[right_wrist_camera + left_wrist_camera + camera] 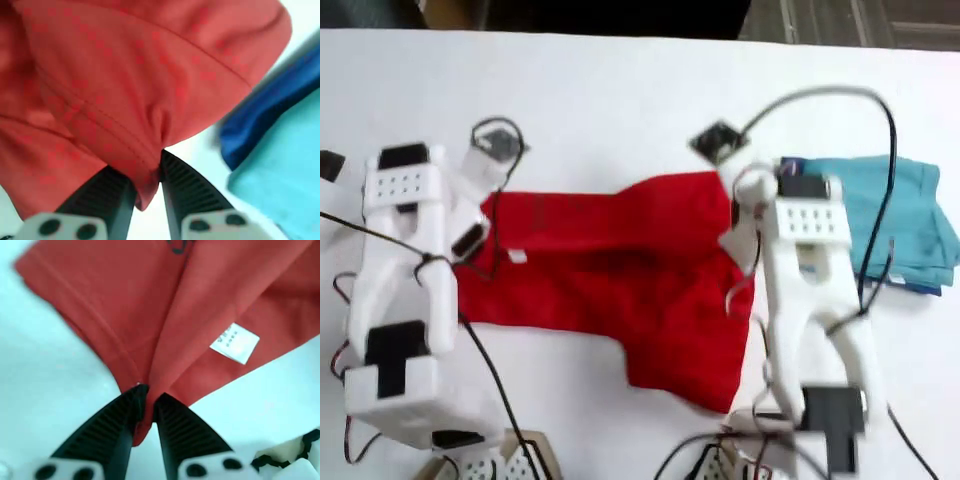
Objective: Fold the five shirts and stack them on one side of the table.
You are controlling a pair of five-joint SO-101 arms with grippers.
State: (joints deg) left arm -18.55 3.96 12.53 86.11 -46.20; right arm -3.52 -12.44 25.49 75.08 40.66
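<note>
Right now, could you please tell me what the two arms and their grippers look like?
Both the left arm and right arm are white shells with black motor blocks and dot-perforated panels, trailed by black cables. The left gripper and right gripper have black ribbed fingers on white bases.

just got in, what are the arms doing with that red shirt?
Both arms have hold of the red shirt, which lies spread out and partly folded on the white table. The left gripper pinches an edge of it near the white tag, and the right gripper pinches a fold at the other end. Beside the right arm, a folded teal shirt rests on a blue shirt.
</note>
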